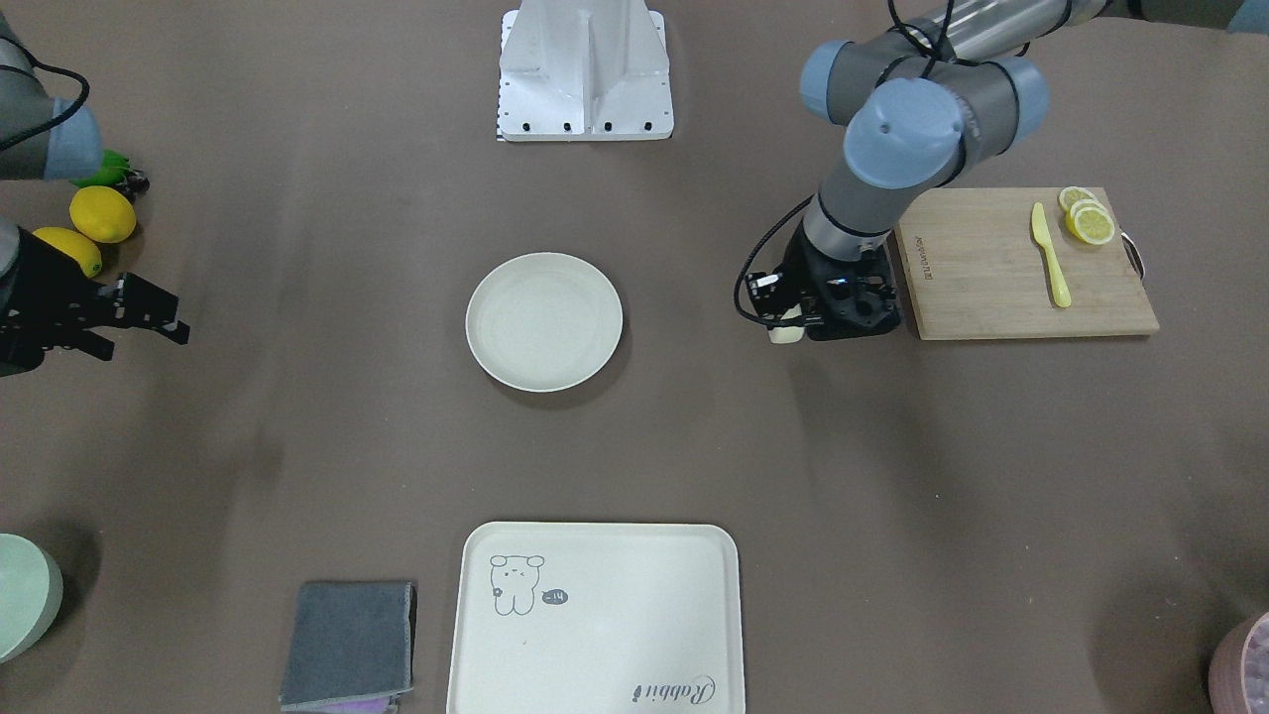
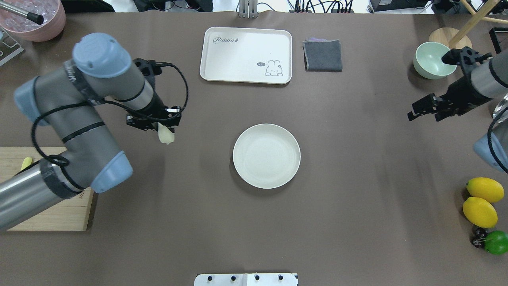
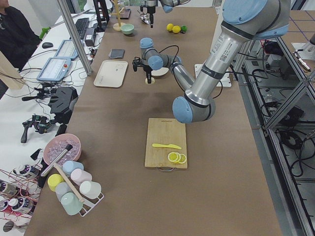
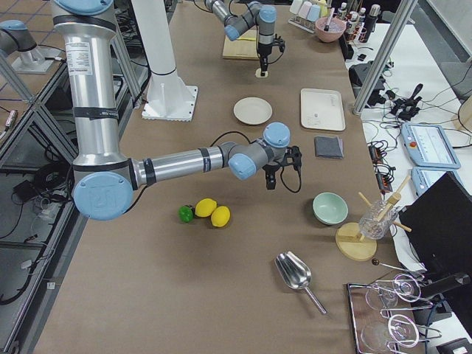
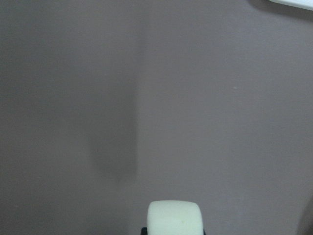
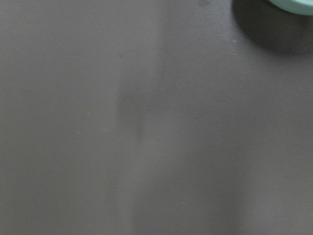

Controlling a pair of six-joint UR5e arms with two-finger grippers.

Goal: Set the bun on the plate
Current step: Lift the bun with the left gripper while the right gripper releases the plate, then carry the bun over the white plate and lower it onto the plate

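Note:
The bun (image 2: 166, 136), a small pale cream lump, sits between the fingers of my left gripper (image 2: 163, 130), which is shut on it. It also shows at the bottom edge of the left wrist view as the bun (image 5: 174, 218) over bare brown tabletop. The round cream-white plate (image 2: 266, 155) lies at the table's middle with nothing on it, well to the right of the bun in the overhead view. In the front-facing view the bun (image 1: 785, 333) is right of the plate (image 1: 543, 320). My right gripper (image 2: 425, 110) hangs open at the far right, holding nothing.
A rabbit tray (image 2: 246, 55) and a grey cloth (image 2: 322, 55) lie beyond the plate. A green bowl (image 2: 432, 59) is near the right gripper. Two lemons (image 2: 482, 200) and a lime (image 2: 497, 242) sit at the right. A cutting board (image 1: 1001, 268) holds a knife and lemon slices.

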